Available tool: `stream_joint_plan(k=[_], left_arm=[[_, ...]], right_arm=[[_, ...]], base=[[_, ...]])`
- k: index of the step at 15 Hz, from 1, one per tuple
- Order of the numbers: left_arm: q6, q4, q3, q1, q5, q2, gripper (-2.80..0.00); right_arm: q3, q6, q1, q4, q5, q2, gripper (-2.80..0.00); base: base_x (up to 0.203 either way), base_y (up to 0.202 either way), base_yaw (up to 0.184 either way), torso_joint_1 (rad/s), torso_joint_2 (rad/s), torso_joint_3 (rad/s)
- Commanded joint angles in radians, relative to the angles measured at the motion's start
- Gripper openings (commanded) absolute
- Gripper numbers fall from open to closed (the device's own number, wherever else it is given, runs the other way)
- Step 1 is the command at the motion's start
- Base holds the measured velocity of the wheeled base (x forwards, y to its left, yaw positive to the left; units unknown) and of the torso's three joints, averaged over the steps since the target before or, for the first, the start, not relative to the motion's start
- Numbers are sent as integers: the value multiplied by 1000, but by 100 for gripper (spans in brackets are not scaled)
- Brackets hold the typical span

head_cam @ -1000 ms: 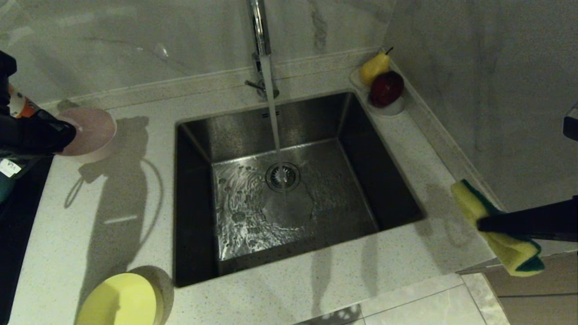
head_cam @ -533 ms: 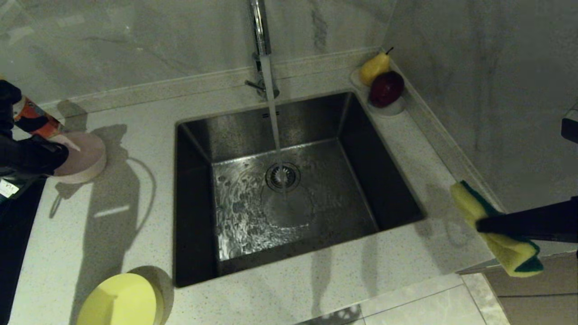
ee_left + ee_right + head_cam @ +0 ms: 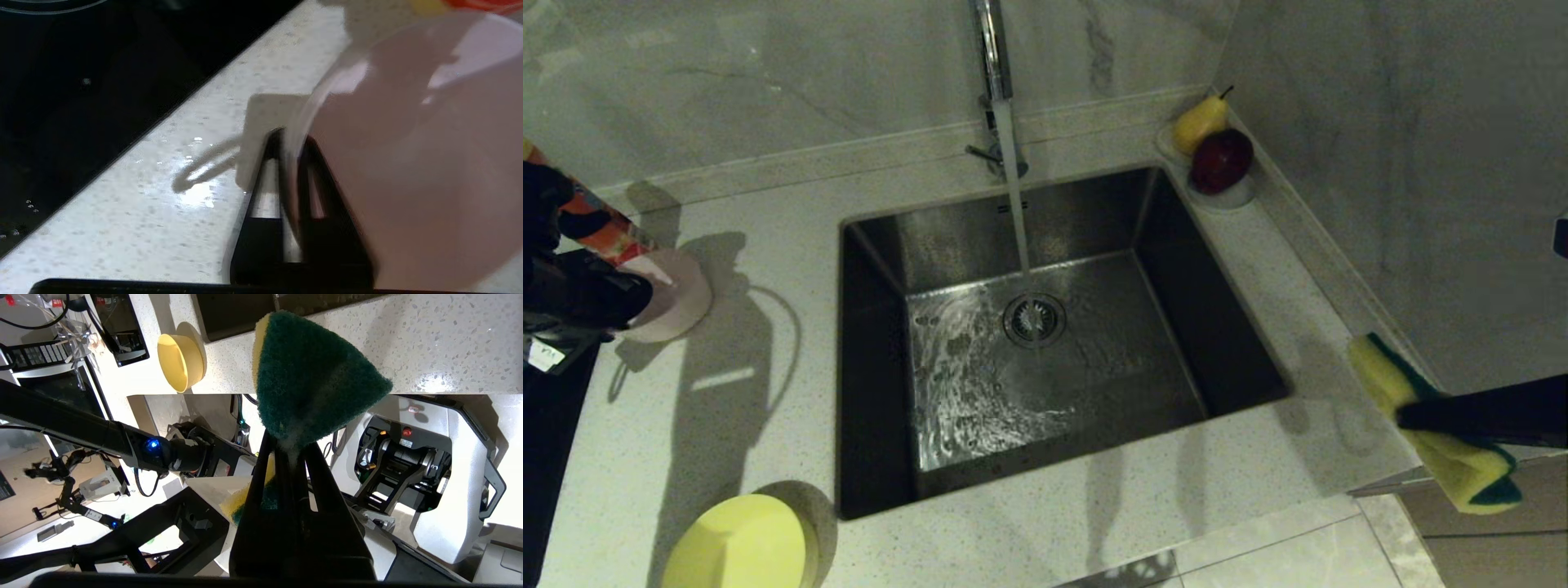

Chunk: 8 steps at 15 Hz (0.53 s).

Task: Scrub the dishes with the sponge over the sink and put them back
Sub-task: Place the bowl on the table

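The head camera looked steeply down on the sink (image 3: 1029, 327); each wrist camera peered close along its fingers; head and right wrist shared the yellow bowl (image 3: 739, 543).

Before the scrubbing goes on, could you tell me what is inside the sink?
Only running tap water and the drain strainer lie in the sink; its near wall hides nothing visible.

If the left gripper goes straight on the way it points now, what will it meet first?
The left gripper already straddles the wall of the pink bowl, so it would push that bowl first. Beyond the bowl probably comes bare countertop, then the sink, though depth is unclear.
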Motion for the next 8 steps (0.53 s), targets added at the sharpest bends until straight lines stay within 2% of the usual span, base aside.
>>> stream_joint_plan(k=[1, 4, 8], left_arm=[[-4, 0, 0, 0, 1, -16, 0], [-5, 5, -16, 0, 1, -62, 0], [21, 11, -45, -1, 1, -206, 0]], right_arm=[[4, 4, 1, 5, 3, -12, -280], [-1, 2, 1, 7, 3, -20, -280], [5, 4, 1, 10, 1, -34, -280]], base=[[0, 0, 0, 0, 0, 0], [0, 0, 0, 0, 0, 0], [0, 0, 0, 0, 0, 0]])
